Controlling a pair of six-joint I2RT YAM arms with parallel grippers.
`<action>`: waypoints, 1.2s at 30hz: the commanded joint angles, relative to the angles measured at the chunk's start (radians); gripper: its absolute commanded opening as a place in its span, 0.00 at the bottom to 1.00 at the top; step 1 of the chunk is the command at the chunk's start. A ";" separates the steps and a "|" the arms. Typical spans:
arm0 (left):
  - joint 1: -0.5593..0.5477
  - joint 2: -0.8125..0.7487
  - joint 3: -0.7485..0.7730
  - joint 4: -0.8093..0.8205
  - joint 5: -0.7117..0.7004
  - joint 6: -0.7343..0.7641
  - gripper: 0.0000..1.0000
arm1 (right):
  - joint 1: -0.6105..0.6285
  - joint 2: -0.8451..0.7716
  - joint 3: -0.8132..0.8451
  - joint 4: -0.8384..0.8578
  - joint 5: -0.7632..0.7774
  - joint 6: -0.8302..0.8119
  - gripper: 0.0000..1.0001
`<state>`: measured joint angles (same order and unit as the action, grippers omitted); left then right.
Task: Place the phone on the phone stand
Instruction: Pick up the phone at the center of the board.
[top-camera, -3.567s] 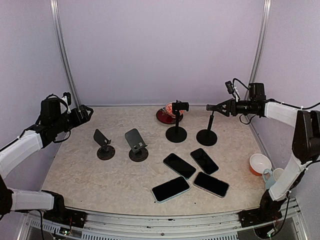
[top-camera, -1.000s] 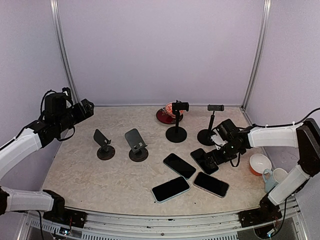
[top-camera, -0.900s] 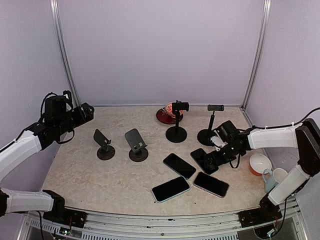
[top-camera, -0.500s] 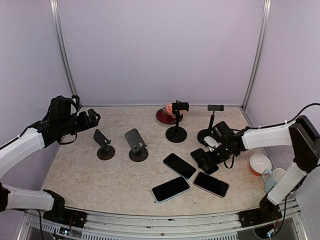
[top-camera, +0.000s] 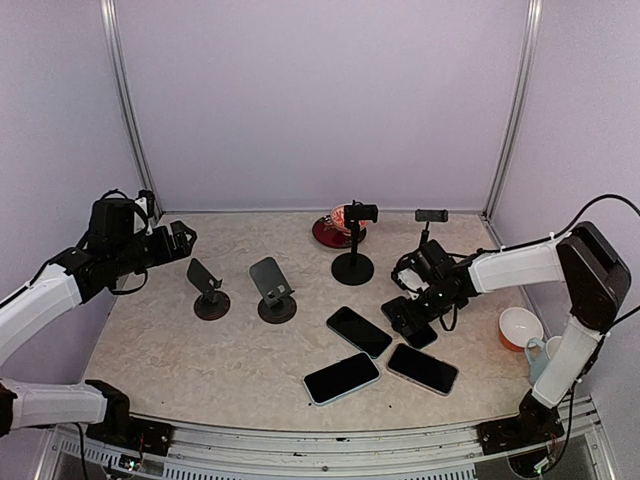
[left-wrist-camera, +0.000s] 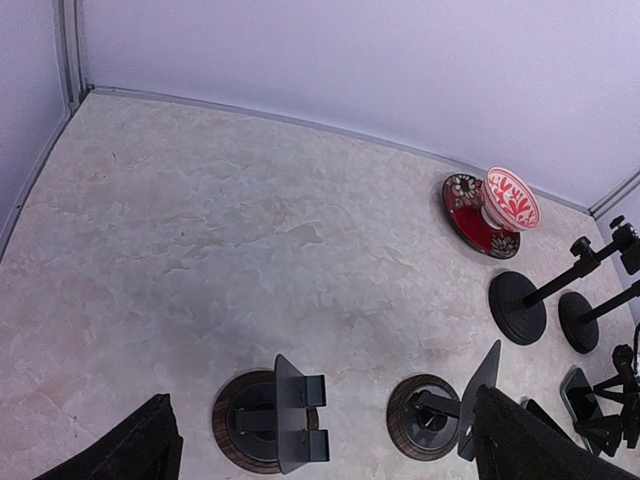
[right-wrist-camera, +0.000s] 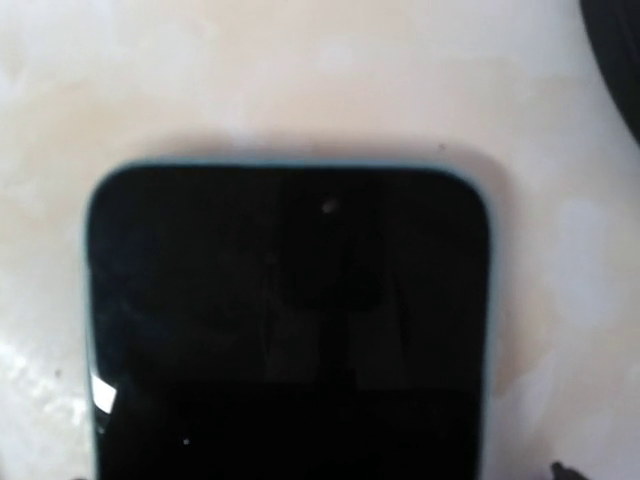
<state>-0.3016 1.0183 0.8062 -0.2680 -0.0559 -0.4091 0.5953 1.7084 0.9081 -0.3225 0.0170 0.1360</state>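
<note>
End effector, right gripper (top-camera: 404, 312): jaws standing apart, hovering low over a phone (right-wrist-camera: 290, 320) that is lying flat, screen up, directly beneath it, right of the middle of the table (top-camera: 150, 340); contact cannot be told.

Other arm, left gripper (top-camera: 181, 240): fingers (left-wrist-camera: 135, 450) spreading wide, hanging over the far left of the table, well apart from that phone.

Change: seconds ago the right gripper was raised beside the right pole stand (top-camera: 430, 216); now it is sitting down among the phones. Phones and stands are lying as before.

Count: phones, four; pole stands, two; low stands (top-camera: 273, 290), two; red saucer (top-camera: 328, 235), one; cup (top-camera: 343, 215), one; bowl (top-camera: 520, 328), one; mug (top-camera: 540, 355), one.
</note>
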 joint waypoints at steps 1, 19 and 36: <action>0.011 -0.013 -0.015 0.017 -0.019 0.020 0.99 | 0.013 0.070 0.006 -0.042 -0.011 -0.014 0.95; 0.057 0.000 -0.022 0.034 0.057 0.001 0.99 | 0.030 0.072 0.003 -0.085 -0.024 -0.018 0.63; -0.035 -0.035 -0.015 0.058 0.146 0.082 0.99 | 0.101 -0.166 -0.014 0.036 0.102 -0.042 0.55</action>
<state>-0.2901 1.0138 0.7937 -0.2531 0.0525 -0.3691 0.6682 1.6493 0.9085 -0.3344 0.0883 0.1051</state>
